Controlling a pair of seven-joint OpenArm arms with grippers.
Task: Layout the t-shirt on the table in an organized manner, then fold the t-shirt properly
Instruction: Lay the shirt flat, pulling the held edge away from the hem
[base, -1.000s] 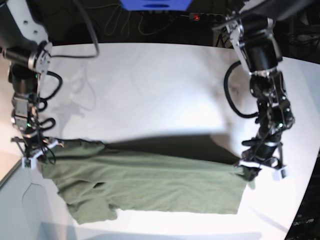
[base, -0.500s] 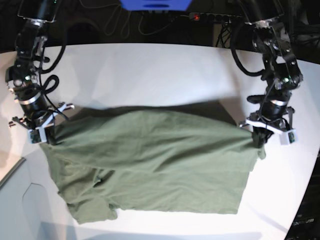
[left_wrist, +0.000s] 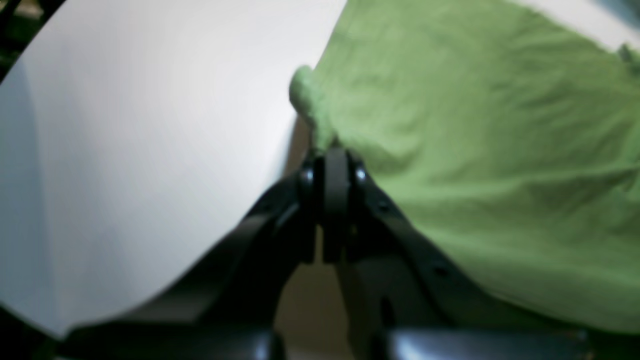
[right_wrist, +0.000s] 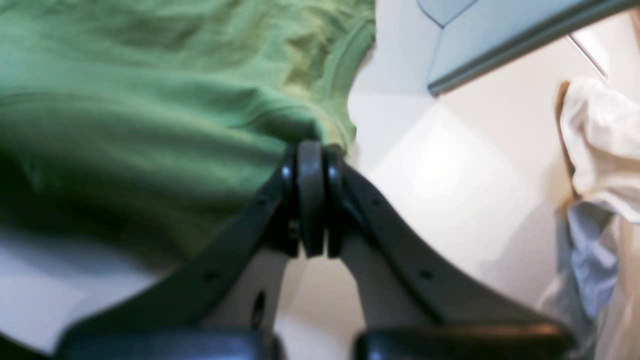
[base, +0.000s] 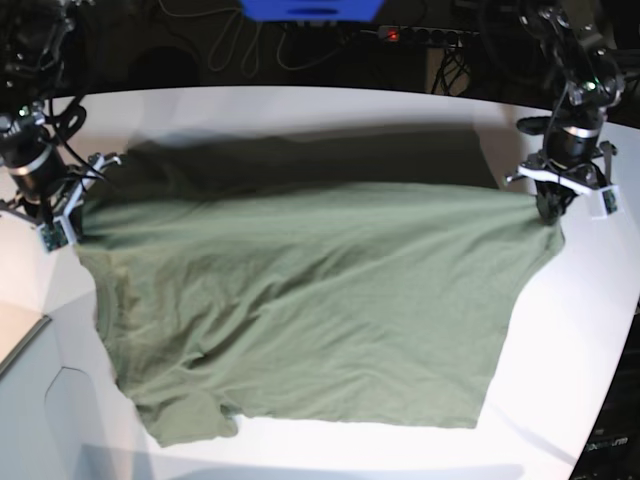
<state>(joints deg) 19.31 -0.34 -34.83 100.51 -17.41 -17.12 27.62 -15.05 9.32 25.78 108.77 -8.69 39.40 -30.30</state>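
Both end effectors clamped tight on the t-shirt (base: 300, 300), one at each far corner: left end effector (base: 553, 208) pinching the corner on the base view's right, right end effector (base: 62, 222) pinching the one on the left. Far edge lifted and stretched between them, casting a shadow on the worktop (base: 300, 115); near part lying flat, with one sleeve bunched at the near left.

Risks, as a judgement: thin pinches of fabric in both wrist views, so slipping out under tension and dropping a corner; uneven lowering, leaving a skewed, wrinkled layout; bunched sleeve folding under if dragged; right corner close to the worktop's curved edge, so possibly hanging over.

No brand, label or legible writing visible anywhere.
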